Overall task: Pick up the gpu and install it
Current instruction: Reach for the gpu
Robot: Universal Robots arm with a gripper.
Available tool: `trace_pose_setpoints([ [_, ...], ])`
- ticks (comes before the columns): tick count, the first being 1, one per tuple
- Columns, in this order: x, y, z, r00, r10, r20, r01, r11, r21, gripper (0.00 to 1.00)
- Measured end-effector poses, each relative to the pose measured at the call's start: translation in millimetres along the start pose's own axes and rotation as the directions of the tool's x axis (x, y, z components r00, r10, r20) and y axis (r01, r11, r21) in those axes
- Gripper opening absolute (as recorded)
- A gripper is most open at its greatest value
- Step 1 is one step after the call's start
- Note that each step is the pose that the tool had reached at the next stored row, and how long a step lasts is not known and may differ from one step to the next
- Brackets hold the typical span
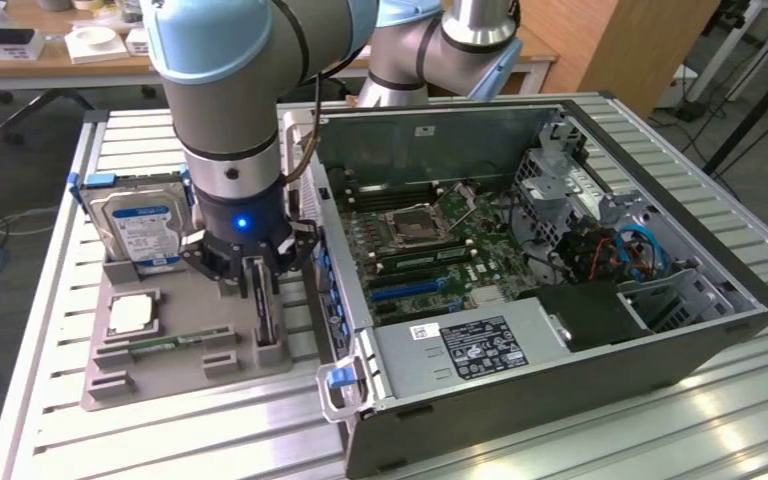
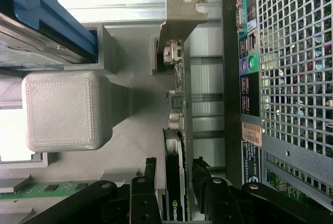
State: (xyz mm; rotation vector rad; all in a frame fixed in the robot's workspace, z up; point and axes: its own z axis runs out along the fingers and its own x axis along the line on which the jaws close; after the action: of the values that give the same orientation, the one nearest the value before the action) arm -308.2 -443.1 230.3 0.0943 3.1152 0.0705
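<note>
Green gpu (image 1: pixel 265 300) stands on edge in the grey printed holder (image 1: pixel 157 372), left of centre in the exterior view, just beside the open PC case (image 1: pixel 704 345). Gripper (image 1: pixel 261 275) is part open, one finger on each side of the card.

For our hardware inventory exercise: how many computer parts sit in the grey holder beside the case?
4: hard drive at the far end, CPU mid-holder, memory stick nearer, gpu upright beside the case, under the end effector. The arm may hide more.
</note>
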Motion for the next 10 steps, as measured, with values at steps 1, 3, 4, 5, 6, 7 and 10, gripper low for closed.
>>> trace_pose_setpoints([
  [1, 0.0, 0.0, 0.0, 1.0000, 0.000, 0.0000, 0.000, 1.0000, 0.0000, 0.41],
  [3, 0.0, 0.0, 0.0, 1.0000, 0.000, 0.0000, 0.000, 1.0000, 0.0000, 0.41],
  [4, 0.0, 0.0, 0.0, 1.0000, 0.000, 0.0000, 0.000, 1.0000, 0.0000, 0.41],
  [5, 0.0, 0.0, 0.0, 1.0000, 0.000, 0.0000, 0.000, 1.0000, 0.0000, 0.41],
  [6, 0.0, 0.0, 0.0, 1.0000, 0.000, 0.0000, 0.000, 1.0000, 0.0000, 0.41],
  [7, 0.0, 0.0, 0.0, 1.0000, 0.000, 0.0000, 0.000, 1.0000, 0.0000, 0.41],
  [10, 0.0, 0.0, 0.0, 1.0000, 0.000, 0.0000, 0.000, 1.0000, 0.0000, 0.33],
])
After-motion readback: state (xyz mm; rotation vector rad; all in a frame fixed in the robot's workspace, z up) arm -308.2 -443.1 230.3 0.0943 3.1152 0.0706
